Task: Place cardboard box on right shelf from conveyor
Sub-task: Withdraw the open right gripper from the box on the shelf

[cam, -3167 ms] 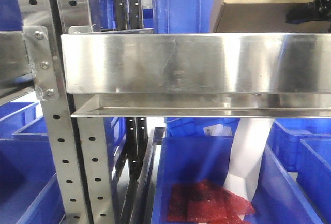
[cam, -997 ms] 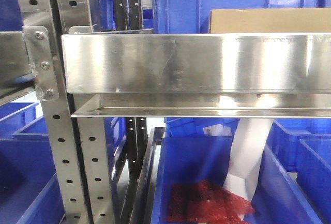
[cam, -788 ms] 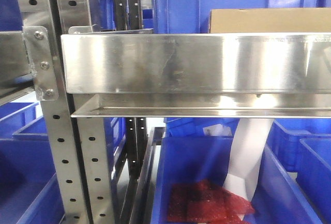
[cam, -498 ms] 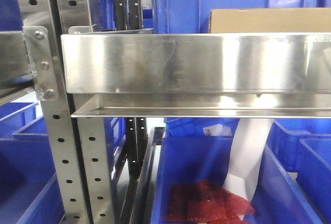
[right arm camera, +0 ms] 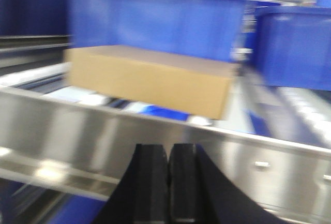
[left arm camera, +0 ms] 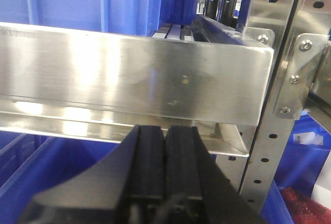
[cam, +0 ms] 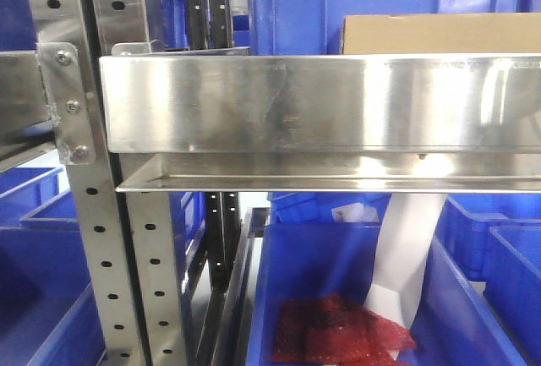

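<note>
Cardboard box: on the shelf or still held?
On the shelf. The cardboard box lies behind the shelf's steel lip, and the right claw is shut, empty, clear of it.

Cardboard box (right arm camera: 150, 81): plain tan, unprinted, lying flat on the shelf behind its front lip, upper centre of right wrist view (blurred); in front view only its top strip shows, upper right, above the lip. Right shelf (cam: 321, 104): shiny stainless steel w/ tall mirror-like front lip spanning mid-frame, perforated steel uprights at left. Conveyor: not visible in any view.
</note>
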